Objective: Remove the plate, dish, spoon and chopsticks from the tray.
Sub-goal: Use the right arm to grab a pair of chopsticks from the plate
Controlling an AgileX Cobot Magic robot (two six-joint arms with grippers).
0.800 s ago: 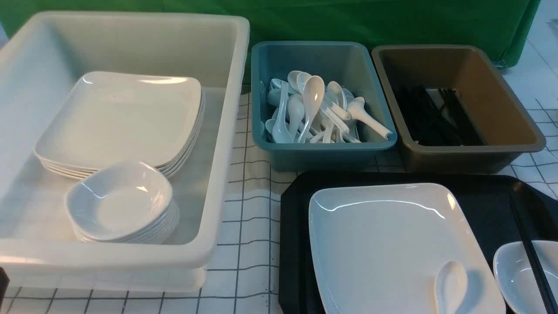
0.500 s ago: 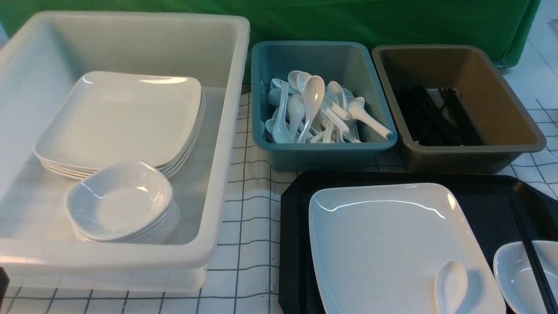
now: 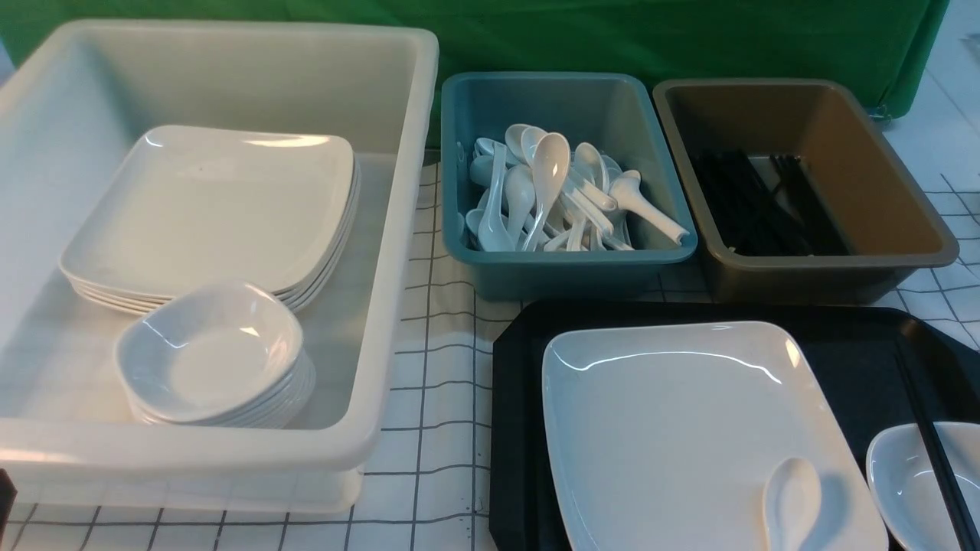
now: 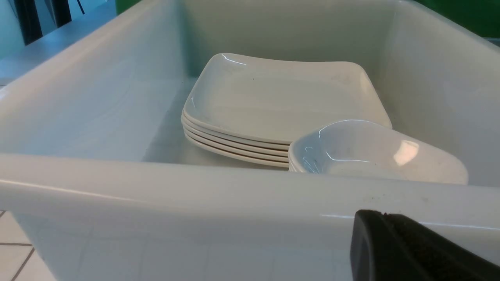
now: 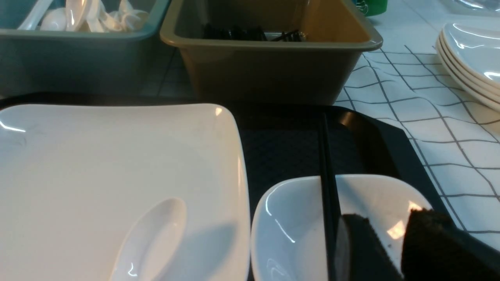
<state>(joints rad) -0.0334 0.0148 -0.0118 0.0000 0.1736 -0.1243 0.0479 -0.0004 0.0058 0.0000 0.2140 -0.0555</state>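
The black tray point(image 3: 521, 398) lies at the front right. On it rests the large white plate point(image 3: 674, 428), and the spoon point(image 3: 792, 501) lies bowl-up on the plate's near part. To the plate's right sits the small dish point(image 3: 903, 482), with the black chopsticks point(image 3: 930, 444) lying across it. My right gripper point(image 5: 388, 218) hovers just over the dish point(image 5: 289, 226), open and empty, beside the chopsticks point(image 5: 326, 156). My left gripper point(image 4: 375, 214) is shut and empty, close to the white tub's near wall point(image 4: 195, 203). Neither gripper shows clearly in the front view.
The big white tub point(image 3: 398, 229) at the left holds a stack of plates point(image 3: 214, 207) and a stack of dishes point(image 3: 210, 352). Behind the tray stand a teal tub point(image 3: 490, 260) of spoons and a brown tub point(image 3: 911, 207) of chopsticks. More plates point(image 5: 472, 66) are stacked off to the right.
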